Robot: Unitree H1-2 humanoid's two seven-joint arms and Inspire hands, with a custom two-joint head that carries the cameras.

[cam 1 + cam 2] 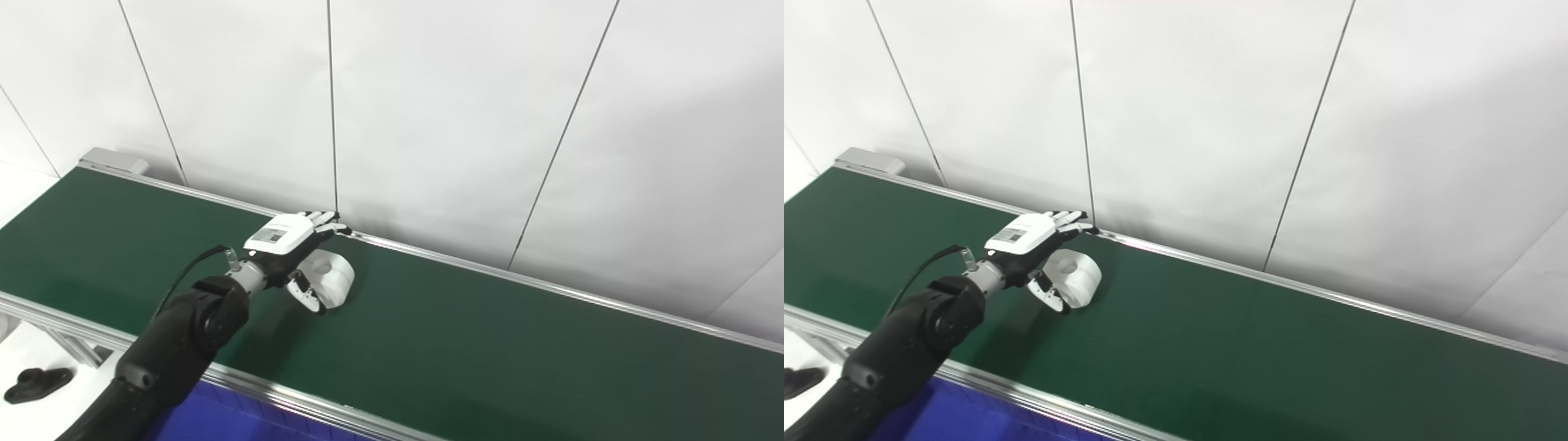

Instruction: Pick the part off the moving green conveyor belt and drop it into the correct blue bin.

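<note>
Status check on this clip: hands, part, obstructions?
Left hand open around white part, thumb at its near side, not lifted. Part on green belt. Right hand not in view. Nothing blocking.

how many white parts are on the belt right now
1. The white part lies on the green belt near its far rail, with the left hand open around it. Belt's right end runs out of view, so others may be unseen.
</note>
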